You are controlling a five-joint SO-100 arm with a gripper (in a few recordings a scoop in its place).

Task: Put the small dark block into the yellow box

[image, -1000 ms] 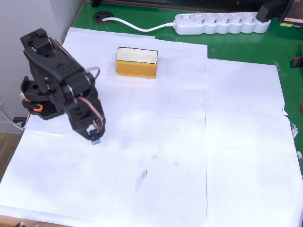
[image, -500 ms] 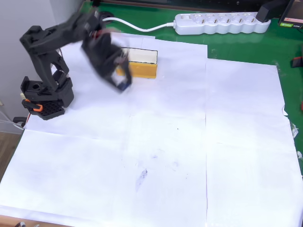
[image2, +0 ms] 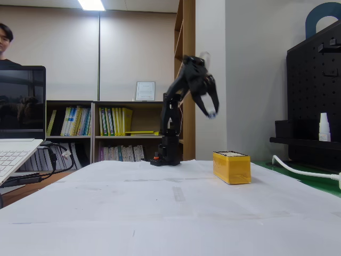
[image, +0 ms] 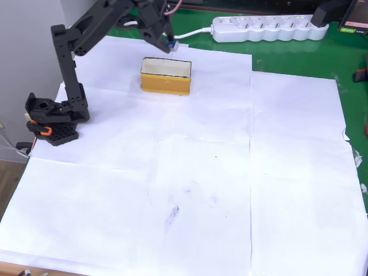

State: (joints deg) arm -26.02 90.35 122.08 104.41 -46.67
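Observation:
The yellow box (image: 165, 76) sits on white paper near the table's back, with mustard sides and a pale inside; in the fixed view the yellow box (image2: 232, 167) stands right of the arm's base. My black gripper (image: 168, 41) is raised high, just beyond the box's far edge in the overhead view, and shut on the small dark block (image: 171, 42), whose blue patch shows at the fingertips. In the fixed view the gripper (image2: 211, 113) hangs well above the box and a little left of it, with the block (image2: 212, 114) at its tip.
A white power strip (image: 267, 27) with its cable lies on the green mat at the back. The arm's base (image: 50, 118) stands at the left edge of the paper. A laptop (image2: 20, 117) and a person (image2: 5, 45) are at the far left of the fixed view.
The arm has swung up and back from low over the left of the paper, carrying the block past the box's front to high above its far edge.

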